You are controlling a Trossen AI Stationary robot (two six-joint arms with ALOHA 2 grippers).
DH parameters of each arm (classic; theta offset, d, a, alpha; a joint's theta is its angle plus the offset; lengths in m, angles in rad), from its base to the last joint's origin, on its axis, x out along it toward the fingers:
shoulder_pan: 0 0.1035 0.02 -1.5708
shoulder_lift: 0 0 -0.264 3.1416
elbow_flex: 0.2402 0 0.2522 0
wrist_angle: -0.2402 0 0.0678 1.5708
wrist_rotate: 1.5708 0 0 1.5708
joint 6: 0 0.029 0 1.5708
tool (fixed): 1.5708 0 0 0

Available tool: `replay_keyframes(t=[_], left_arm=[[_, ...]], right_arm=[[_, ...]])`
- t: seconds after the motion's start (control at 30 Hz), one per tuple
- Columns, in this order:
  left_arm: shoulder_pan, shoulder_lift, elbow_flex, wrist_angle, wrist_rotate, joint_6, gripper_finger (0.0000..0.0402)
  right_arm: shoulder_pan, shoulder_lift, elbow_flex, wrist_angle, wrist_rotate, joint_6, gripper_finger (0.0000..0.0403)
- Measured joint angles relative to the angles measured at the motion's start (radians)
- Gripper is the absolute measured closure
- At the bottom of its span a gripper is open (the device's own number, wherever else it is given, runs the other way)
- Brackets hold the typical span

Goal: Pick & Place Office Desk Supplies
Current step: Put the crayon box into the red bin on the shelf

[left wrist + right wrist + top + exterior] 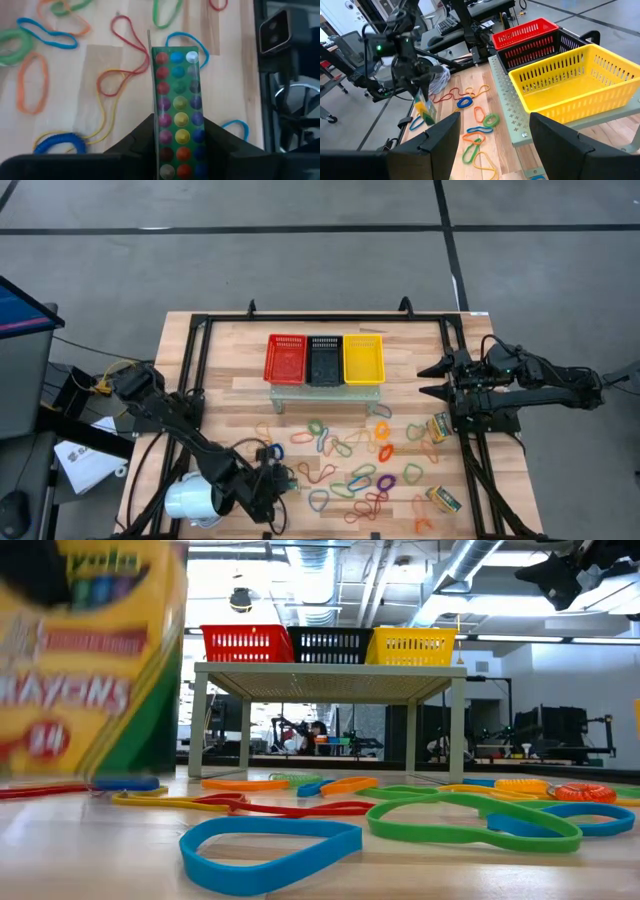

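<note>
Green-yellow crayon packet (177, 107) clamped between the left gripper (177, 145) fingers (right gripper (492, 132) spread wide, beside the baskets (324, 360))

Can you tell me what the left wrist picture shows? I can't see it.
The left gripper holds a green crayon packet printed with coloured dots, above a wooden table scattered with rubber bands.

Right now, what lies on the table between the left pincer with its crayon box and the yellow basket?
In the high view, scattered rubber bands cover the wood between the left pincer, closed on the crayon box, and the yellow basket.
</note>
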Motion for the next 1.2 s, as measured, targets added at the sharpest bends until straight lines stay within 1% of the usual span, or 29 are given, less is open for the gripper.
replay_keyframes(t=[0.13,0.3,0.5,0.63,0.8,0.9,1.0,1.13,1.2], left_arm=[[0.05,-0.105,0.0,-0.029,-0.004,0.067,0.0294],[0.164,-0.283,0.0,-0.043,-0.004,0.23,0.0307],[0.351,-0.481,0.0,-0.03,-0.022,0.548,0.0297],[0.507,-0.562,0.0,0.014,-0.032,0.736,0.0301],[0.683,-0.584,0.001,0.123,-0.026,0.918,0.0302],[0.772,-0.551,0.041,0.106,0.034,0.968,0.0299],[0.847,-0.491,0.127,-0.01,0.087,0.972,0.0299],[0.943,-0.428,0.245,-0.182,0.088,0.982,0.0299],[0.989,-0.415,0.266,-0.234,0.108,0.999,0.0299]], right_arm=[[0.0,0.0,0.0,0.0,0.0,0.0,0.0168],[0.0,0.0,0.0,0.003,0.0,0.0,0.0168],[0.0,0.0,0.0,0.008,0.0,0.0,0.0168],[0.0,0.0,0.0,0.008,0.0,0.0,0.0168],[0.0,0.0,0.0,0.008,0.0,0.0,0.0168],[0.0,0.0,0.0,0.008,0.0,0.0,0.0168],[0.0,0.0,0.0,0.008,0.0,0.0,0.0168],[0.0,0.0,0.0,0.008,0.0,0.0,0.0168],[0.0,0.0,0.0,0.008,0.0,0.0,0.0168]])
